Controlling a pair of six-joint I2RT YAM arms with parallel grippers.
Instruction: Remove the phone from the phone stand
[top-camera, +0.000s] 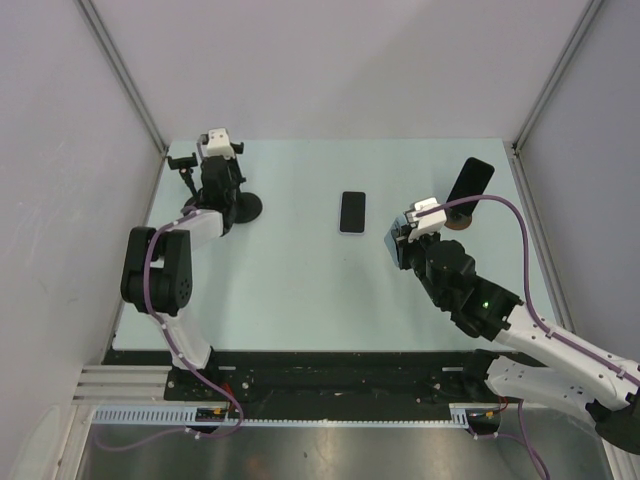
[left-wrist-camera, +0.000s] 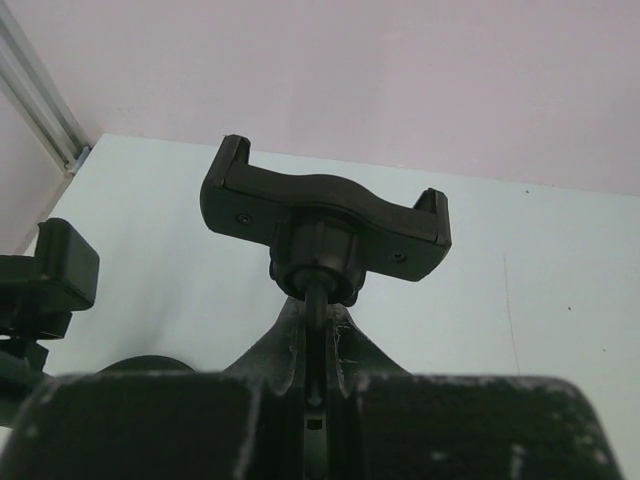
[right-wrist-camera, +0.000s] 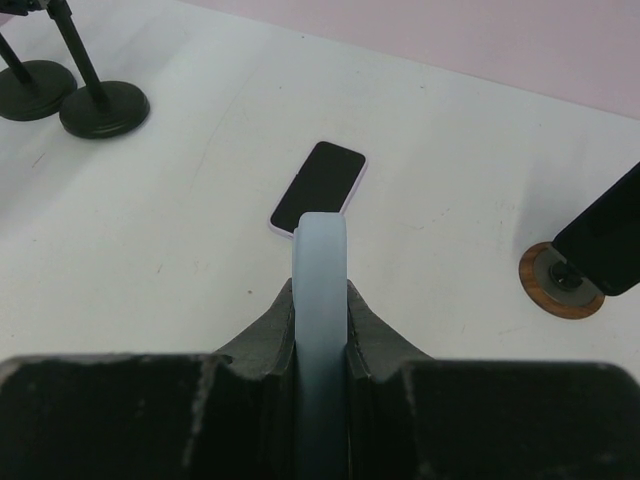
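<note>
Right end effector (right-wrist-camera: 320, 325) is pinching the blue-cased phone (right-wrist-camera: 320, 262) edge-on, fingers pressed against both faces, held off the worktop (top-camera: 300, 290) toward the right edge, about halfway between the near and far edges. Left end effector (left-wrist-camera: 316, 345) is closed on the thin stem of the phone stand (left-wrist-camera: 325, 215) near the far left corner; the stand's black clamp cradle sits just past the fingers with nothing in it. A second stand (left-wrist-camera: 45, 275) is just beside it on the left-edge side, and the right wrist view shows their two round black bases close together. A flat phone (top-camera: 352, 211) lies screen up on the worktop around the middle, a bit toward the far edge, apart from both end effectors. A propped phone (top-camera: 470, 180) leans tilted on a wooden-base stand (right-wrist-camera: 560, 280) near the far right corner, just beyond the right end effector and not touching it.
</note>
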